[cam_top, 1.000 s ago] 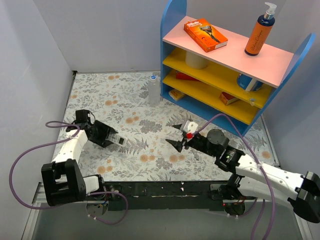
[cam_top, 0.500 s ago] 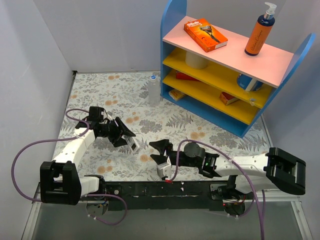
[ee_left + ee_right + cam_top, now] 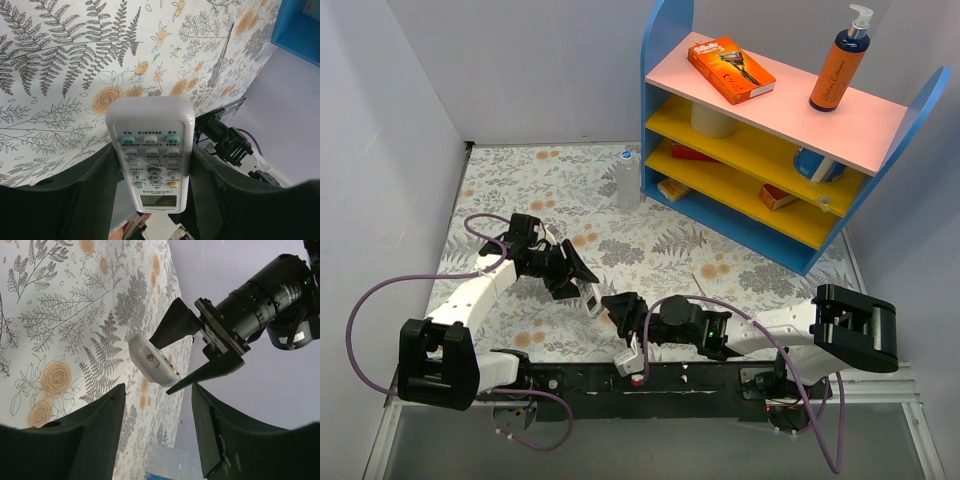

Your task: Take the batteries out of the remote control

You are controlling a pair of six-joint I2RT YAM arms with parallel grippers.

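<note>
White remote control [image 3: 150, 150] sits clamped crosswise in the left hand [image 3: 580, 284], its long axis aimed at the nearby right hand [image 3: 623, 330], jaws apart and empty.

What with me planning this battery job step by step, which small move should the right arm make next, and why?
Probably ease the right gripper forward onto the free end of the remote control. The left gripper clamps the remote with its buttons facing its own wrist camera, while the right jaws stand open, empty and apart from it. No batteries show, so the cover likely needs working first.
</note>
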